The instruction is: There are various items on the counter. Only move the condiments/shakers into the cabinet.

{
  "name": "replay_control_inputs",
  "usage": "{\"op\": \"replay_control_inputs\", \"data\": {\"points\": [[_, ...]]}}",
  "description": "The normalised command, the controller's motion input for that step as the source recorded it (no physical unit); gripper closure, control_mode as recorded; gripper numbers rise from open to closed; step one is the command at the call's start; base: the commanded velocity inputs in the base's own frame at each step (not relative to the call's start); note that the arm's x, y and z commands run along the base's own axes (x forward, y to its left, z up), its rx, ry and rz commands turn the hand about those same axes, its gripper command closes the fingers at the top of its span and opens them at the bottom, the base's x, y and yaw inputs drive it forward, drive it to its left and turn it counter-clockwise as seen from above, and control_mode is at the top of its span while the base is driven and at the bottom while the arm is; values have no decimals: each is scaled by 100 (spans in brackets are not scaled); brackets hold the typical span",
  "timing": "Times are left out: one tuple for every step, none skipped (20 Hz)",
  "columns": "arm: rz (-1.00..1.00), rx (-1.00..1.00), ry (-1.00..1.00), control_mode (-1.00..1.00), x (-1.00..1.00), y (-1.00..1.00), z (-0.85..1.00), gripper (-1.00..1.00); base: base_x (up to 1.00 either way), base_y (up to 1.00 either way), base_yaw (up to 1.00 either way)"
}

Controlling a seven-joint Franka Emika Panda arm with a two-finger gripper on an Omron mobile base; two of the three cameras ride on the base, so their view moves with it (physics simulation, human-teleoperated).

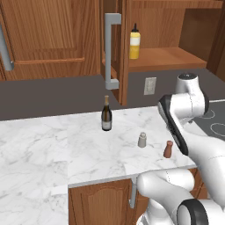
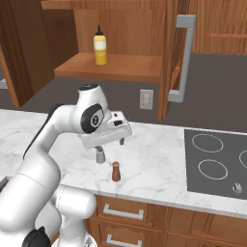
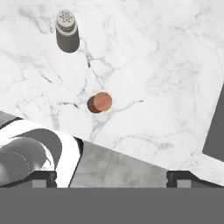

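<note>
One condiment shelved, two shakers left on the counter.

From the left: the wine bottle [image 1: 106, 114] stands back from the counter's [image 1: 39, 145] front edge and should stay put. The grey shaker [image 1: 142, 139] and the brown shaker [image 1: 168, 149] stand near each other, apart, close to the front edge. Above, the yellow squeeze bottle [image 1: 134, 41] stands upright on the shelf of the open cabinet [image 1: 165, 57], so I judge about a third of the job done. The hand [image 2: 110, 143] hangs over the two shakers, fingers spread wide, holding nothing; the brown shaker looks the likelier next pick.
</note>
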Motion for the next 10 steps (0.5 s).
{"op": "replay_control_inputs", "data": {"points": [[0,-7,31,-100,-17,0,-85,-100,0,0,0],[0,-5,10,-100,-4,0,-52,-100,0,0,0],[0,0,0,-100,0,0,-29,-100,0,0,0],[0,0,0,-100,0,0,-26,-100,0,0,0],[0,0,0,-100,0,0,-40,-100,0,0,0],[0,3,0,-100,0,0,-41,-100,0,0,0],[0,6,0,-100,0,0,-49,-100,0,0,0],[0,8,0,-100,0,0,-51,-100,0,0,0],[0,9,3,-100,0,0,-54,-100,0,0,0],[0,11,3,-100,-1,0,-54,-100,0,0,0]]}}
